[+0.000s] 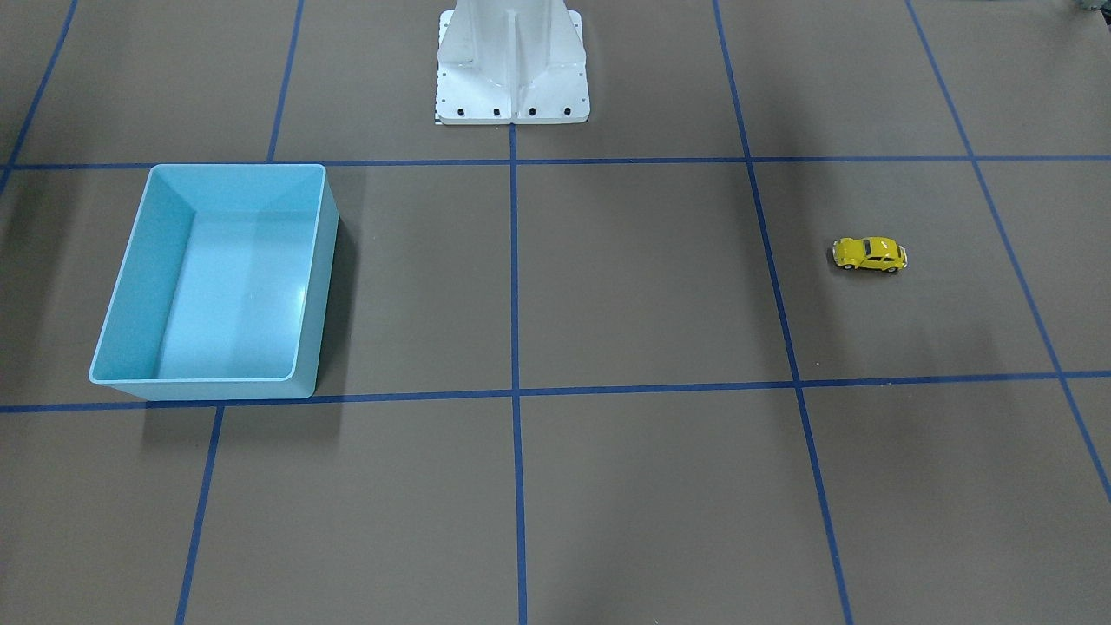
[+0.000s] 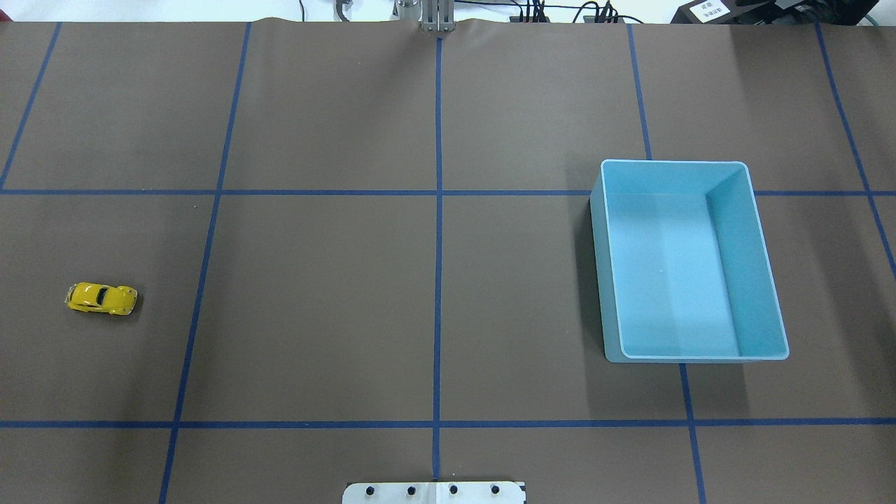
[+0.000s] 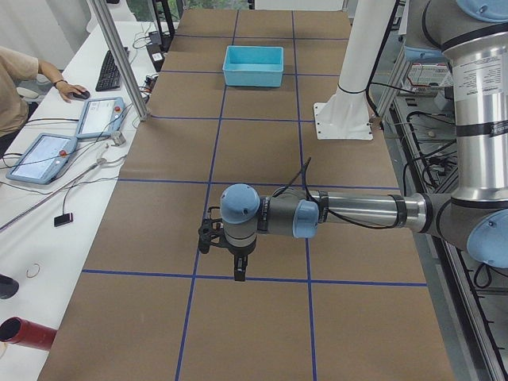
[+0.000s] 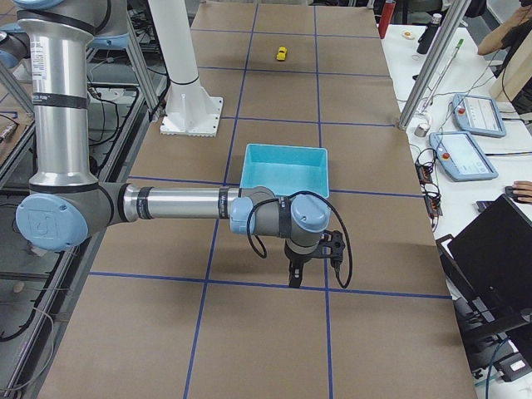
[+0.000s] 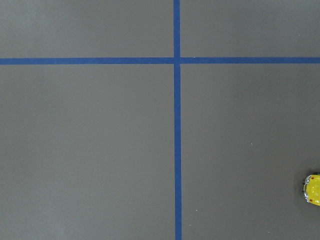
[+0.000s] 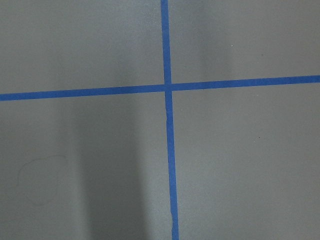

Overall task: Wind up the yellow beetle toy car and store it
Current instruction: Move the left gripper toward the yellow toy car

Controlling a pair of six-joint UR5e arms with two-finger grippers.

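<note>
Brown table (image 1: pixel 642 286) held the yellow beetle toy car (image 1: pixel 870 254), far from a blue bin (image 1: pixel 319 286). Whether either pair of jaws stood open or shut was unclear.

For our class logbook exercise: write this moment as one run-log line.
yellow beetle toy car: on table, left side, ungrasped | blue bin: right side, empty | left gripper, right gripper: hovering, open/shut unclear

No text can be read. At the upper right of the overhead view, a white label (image 2: pixel 708 8) on a dark box (image 2: pixel 680 15) carries print too small to make out. The tablet screens (image 3: pixel 44 155) in the side views are blurred.
</note>
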